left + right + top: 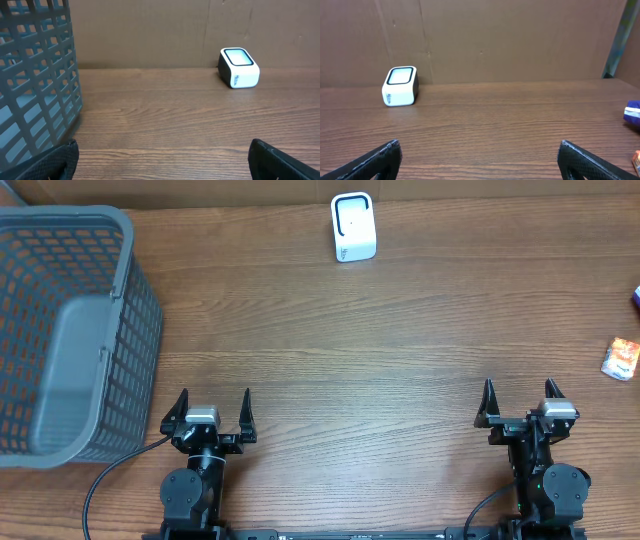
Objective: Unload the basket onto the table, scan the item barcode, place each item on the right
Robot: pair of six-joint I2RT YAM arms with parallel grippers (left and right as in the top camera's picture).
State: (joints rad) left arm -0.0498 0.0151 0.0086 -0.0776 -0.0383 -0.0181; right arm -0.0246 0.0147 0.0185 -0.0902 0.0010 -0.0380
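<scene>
Legible text: none.
The white barcode scanner (353, 227) has a small dark mark low on its side face. It shows in both wrist views but is too small to read. The orange-and-white packet (621, 359) at the right edge of the overhead view has coloured print, but no letters or numbers can be made out.

White scanner (353, 227) upright at far side; small orange-white packet (621, 359) flat at right edge

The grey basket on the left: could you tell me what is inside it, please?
Nothing shows inside the grey basket: overhead, only its bare floor is visible. Its left edge lies out of frame, unseen.
</scene>
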